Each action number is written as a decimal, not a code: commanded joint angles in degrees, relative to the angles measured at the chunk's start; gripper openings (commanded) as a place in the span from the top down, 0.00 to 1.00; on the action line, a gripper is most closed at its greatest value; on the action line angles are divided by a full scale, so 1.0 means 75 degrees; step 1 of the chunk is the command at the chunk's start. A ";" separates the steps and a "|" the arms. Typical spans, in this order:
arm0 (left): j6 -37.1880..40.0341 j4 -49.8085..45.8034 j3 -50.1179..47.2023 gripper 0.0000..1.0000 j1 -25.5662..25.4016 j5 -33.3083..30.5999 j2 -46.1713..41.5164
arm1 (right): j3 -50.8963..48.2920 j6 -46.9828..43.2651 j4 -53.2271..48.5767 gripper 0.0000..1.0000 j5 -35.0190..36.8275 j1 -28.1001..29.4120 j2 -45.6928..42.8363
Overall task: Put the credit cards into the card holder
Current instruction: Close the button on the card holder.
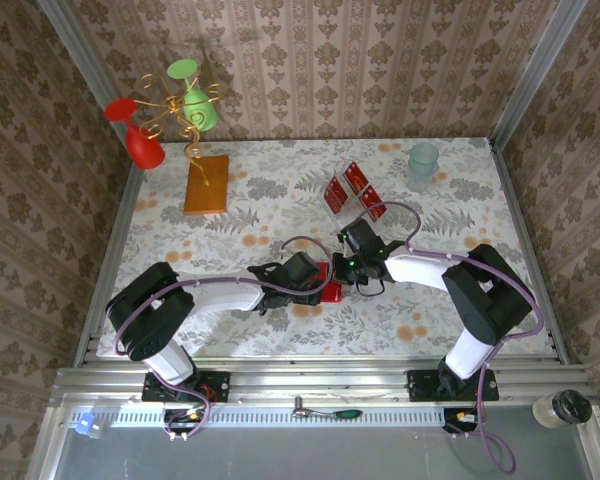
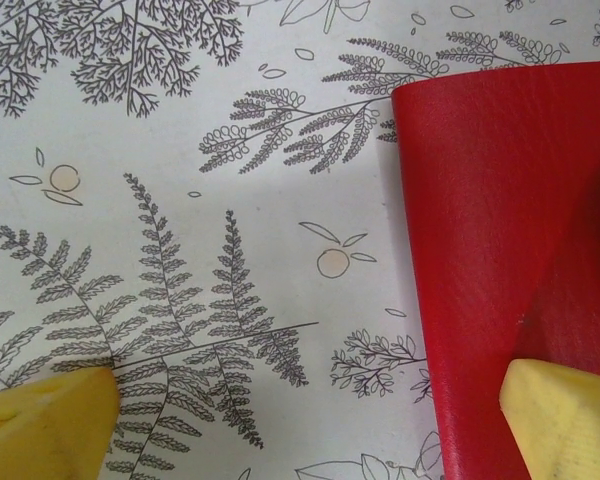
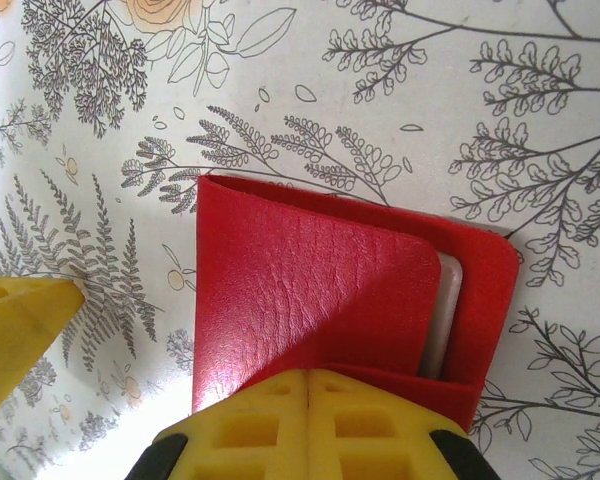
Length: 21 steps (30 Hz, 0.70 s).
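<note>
The flat red leather folding card holder (image 3: 320,290) lies mid-table on the fern-printed tablecloth (image 2: 180,150), its top flap pinched in the clenched right gripper (image 3: 308,385). The left gripper (image 2: 310,420) is spread wide, with one yellow finger (image 2: 565,420) resting on the holder. The small red credit cards (image 1: 346,187) sit well apart, farther back.

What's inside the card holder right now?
Inside the card holder, between its red flaps, a narrow pale strip shows in the gap; card or lining, I cannot tell. The top flap covers the rest of the inside.
</note>
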 commanded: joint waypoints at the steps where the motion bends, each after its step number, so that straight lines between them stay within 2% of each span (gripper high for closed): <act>1: -0.0088 -0.0236 -0.0196 0.00 -0.0125 0.0193 0.0240 | -0.0534 -0.0272 -0.0972 1.00 0.0585 0.0306 0.0386; 21: -0.0149 -0.0228 -0.0186 0.00 -0.0156 0.0158 0.0347 | -0.1611 -0.0075 -0.0520 1.00 0.1176 0.1199 0.0307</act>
